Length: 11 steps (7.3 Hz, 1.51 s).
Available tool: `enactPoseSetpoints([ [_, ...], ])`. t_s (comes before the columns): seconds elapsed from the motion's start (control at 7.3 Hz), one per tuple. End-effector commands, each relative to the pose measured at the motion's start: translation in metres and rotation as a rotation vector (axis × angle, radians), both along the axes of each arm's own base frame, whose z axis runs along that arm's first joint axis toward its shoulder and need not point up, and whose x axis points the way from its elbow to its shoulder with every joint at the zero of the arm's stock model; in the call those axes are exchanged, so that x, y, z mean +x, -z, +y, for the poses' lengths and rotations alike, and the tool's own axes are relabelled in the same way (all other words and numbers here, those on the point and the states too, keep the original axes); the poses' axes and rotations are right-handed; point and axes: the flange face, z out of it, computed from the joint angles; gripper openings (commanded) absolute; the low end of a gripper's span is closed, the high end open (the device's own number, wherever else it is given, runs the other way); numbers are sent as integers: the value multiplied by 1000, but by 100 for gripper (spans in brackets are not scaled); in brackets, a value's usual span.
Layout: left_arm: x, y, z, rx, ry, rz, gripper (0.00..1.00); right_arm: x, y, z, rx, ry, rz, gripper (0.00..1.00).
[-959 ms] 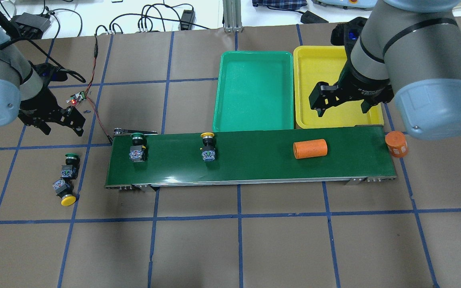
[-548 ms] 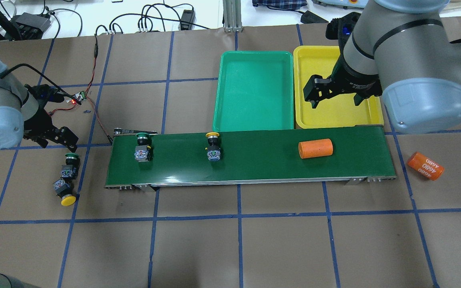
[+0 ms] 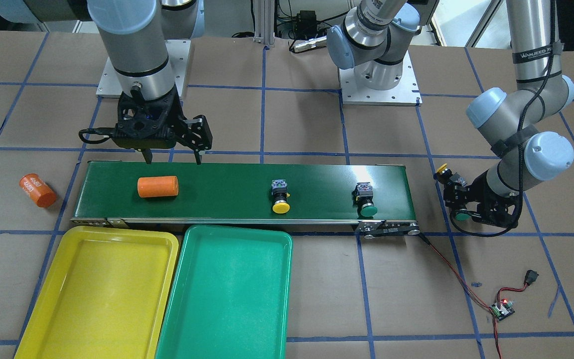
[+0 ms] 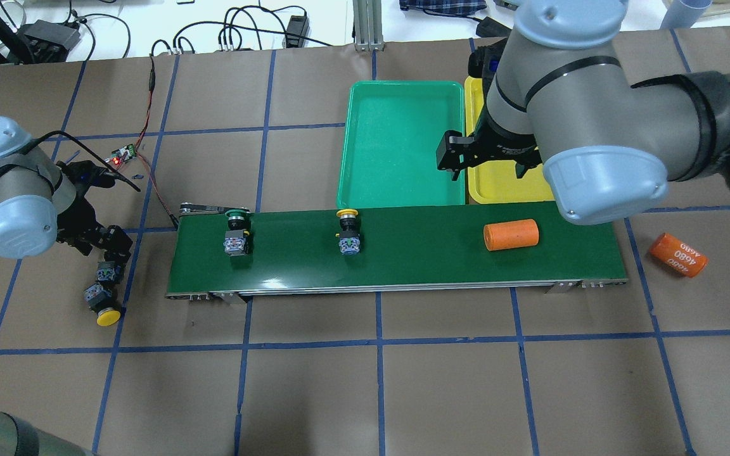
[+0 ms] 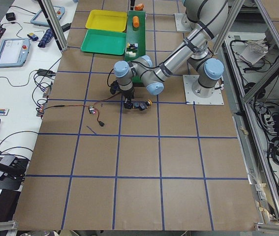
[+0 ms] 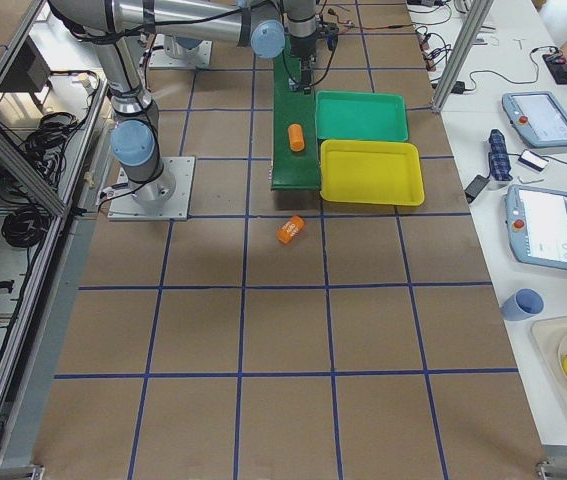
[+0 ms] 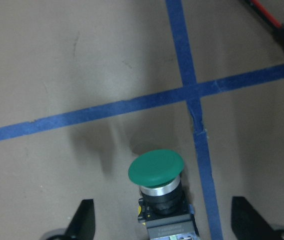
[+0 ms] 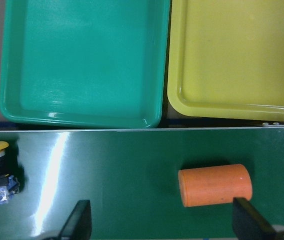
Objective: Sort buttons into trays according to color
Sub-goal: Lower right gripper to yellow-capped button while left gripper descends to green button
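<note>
Hovering low over the brown paper at the table's left end, the left gripper (image 7: 164,227) has its fingers (image 7: 84,220) spread wide and clamps nothing. A green-capped button (image 7: 157,170) lies between them with clear gaps on both sides. Just on the near side of it lies a yellow-capped button (image 4: 100,305), tipped over with its cap pointing toward the near edge (whether the two contact blocks touch, I cannot tell). To the right runs the long dark-green conveyor belt (image 4: 416,266). On its left end sits a green button (image 4: 237,234) with its cap toward the far edge. Farther right sits a yellow button (image 4: 348,233) turned the same way, and then an orange cylinder (image 4: 511,234) lying on its side. Beyond the belt's far edge the green tray (image 4: 397,126) and the yellow tray (image 4: 504,187) lie side by side, rims almost meeting. All four buttons lie outside them. The right gripper (image 8: 162,227) hangs above the belt with its jaws parted and nothing held. Its wrist camera looks down on the orange cylinder toward its right finger and the yellow button at the view's left edge. Off the belt's right end, a second orange cylinder (image 4: 678,254) with white numerals rests on the paper.
</note>
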Motion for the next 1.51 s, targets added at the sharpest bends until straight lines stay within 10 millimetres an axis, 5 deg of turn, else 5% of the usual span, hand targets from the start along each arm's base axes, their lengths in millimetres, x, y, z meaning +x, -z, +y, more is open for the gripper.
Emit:
enactPoseSetpoints([
  [0.0,0,8,0,13,-3,6,43,52,25,1,-22,-8,-15,98],
  [0.14,2,3,-3,14,-3,5,0,75,36,3,-38,-9,-15,98],
  [0.41,-1,-29,-6,24,-5,14,0,106,58,6,-38,7,-28,94],
  [0.69,-9,-107,-28,33,-48,48,0,130,92,-1,-80,-26,8,88],
  [0.82,-34,-136,-38,25,-123,98,0,135,103,0,-72,-48,42,89],
  [1.1,-115,-140,-49,27,-122,81,0,136,110,1,-61,-57,48,88],
  [1.37,-157,-116,-49,79,-80,79,0,135,118,4,-35,-94,64,83],
])
